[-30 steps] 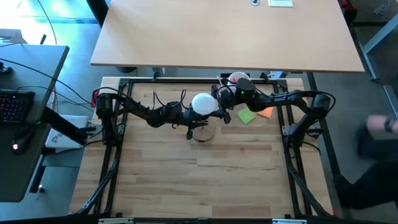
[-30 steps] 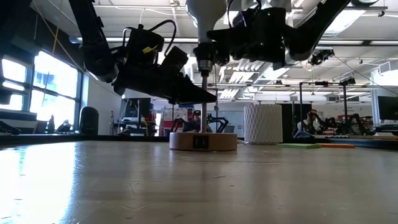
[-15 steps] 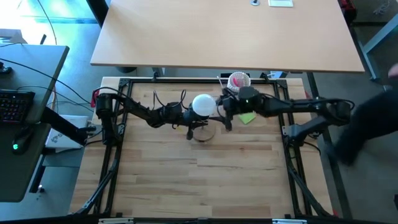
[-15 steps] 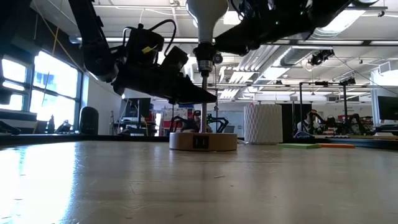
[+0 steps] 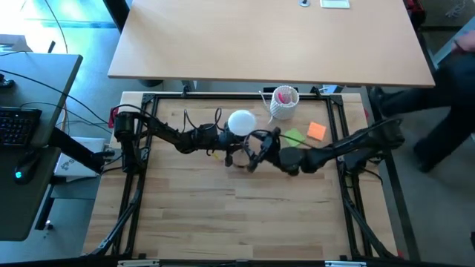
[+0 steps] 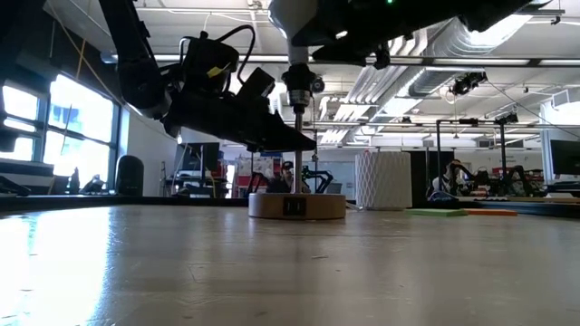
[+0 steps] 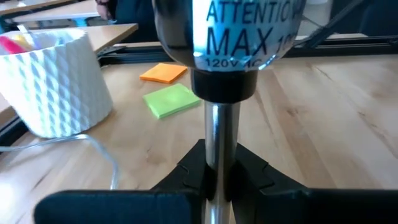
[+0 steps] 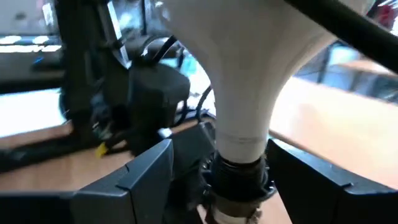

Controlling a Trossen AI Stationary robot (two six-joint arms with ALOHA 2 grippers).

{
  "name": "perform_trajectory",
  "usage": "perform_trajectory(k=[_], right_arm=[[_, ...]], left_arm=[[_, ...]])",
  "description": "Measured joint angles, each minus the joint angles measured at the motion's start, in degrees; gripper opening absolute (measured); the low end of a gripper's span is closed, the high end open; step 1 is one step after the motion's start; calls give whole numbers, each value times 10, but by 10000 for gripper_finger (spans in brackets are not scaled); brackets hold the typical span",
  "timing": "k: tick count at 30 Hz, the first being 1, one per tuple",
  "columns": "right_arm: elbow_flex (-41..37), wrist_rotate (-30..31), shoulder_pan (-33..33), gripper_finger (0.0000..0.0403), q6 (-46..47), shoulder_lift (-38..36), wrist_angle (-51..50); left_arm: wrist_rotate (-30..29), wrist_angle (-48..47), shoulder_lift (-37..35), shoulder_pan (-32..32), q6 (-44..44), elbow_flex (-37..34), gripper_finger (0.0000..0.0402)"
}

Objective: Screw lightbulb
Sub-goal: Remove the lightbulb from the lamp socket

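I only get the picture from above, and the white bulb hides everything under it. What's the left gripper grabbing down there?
Observer: The left gripper is shut on a thin metal stem, just below the black socket.
Operator: What does the stem stand on?
Observer: In the low view it rises upright from a round wooden base on the table.
Operator: Is the right gripper squeezing the lightbulb?
Observer: No. The right gripper is open, with one finger on each side of the narrow neck of the lightbulb.
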Motion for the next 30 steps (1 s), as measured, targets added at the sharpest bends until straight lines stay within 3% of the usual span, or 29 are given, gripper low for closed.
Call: perform_trajectory(k=[5, 14, 19, 26, 30], right_arm=[[1, 40, 6, 256, -36, 65, 146], [70, 134, -3, 243, -171, 115, 149], [82, 130, -20, 217, -184, 119, 143], [82, 107, -28, 152, -177, 119, 137], [82, 86, -31, 140, -171, 119, 131]], left_arm=[[-20, 0, 0, 0, 0, 0, 30], [-33, 0, 0, 3, -2, 0, 30], [-33, 1, 0, 3, -1, 0, 30], [-30, 0, 0, 3, 0, 0, 30], [-31, -1, 0, 3, 4, 0, 30]])
